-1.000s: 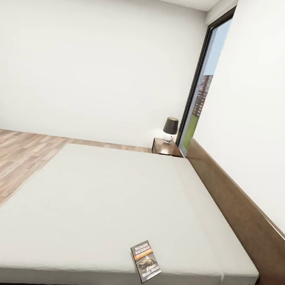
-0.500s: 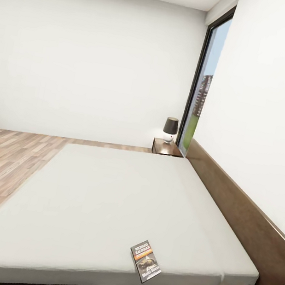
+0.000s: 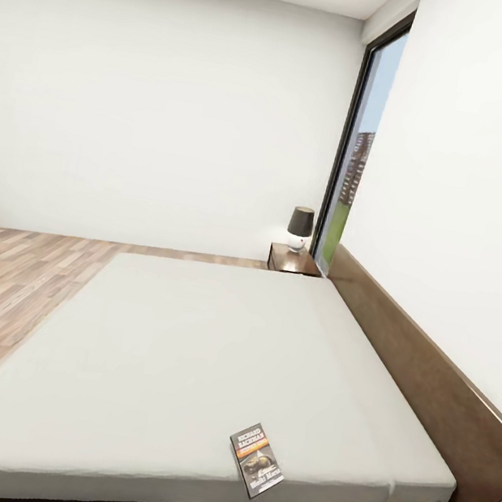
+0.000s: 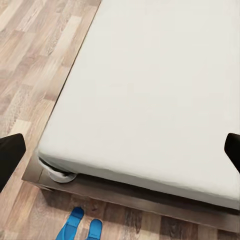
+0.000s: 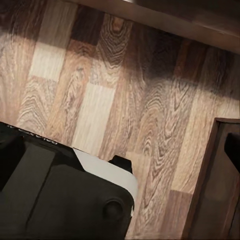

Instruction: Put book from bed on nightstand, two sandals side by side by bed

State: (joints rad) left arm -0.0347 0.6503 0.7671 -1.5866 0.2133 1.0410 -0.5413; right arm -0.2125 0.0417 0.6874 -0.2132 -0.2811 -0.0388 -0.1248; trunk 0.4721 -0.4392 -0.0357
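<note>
- Head view: the large low bed with its plain light grey mattress (image 3: 204, 375) and dark brown wooden frame spreads across the middle, headboard running along the white wall at 3 o'clock.
- The small dark paperback book with the orange band (image 3: 256, 460) lies flat on the mattress near the close edge, at about 5 o'clock.
- The glossy dark brown nightstand (image 3: 292, 261) sits past the far corner at 1 o'clock, a dark-shaded table lamp (image 3: 299, 227) on top, beside the tall dark-framed window (image 3: 357, 163).
- Brown wood-plank floor (image 3: 8, 274) stretches off at 9 o'clock.
- Left wrist view: the left gripper (image 4: 120, 150) spread wide over the mattress corner; two bright blue sandals (image 4: 81, 228) lie side by side on the planks just off the frame.
- Right wrist view: planks, the robot's dark base (image 5: 55, 200); the right gripper's (image 5: 120, 160) spread I cannot tell.
</note>
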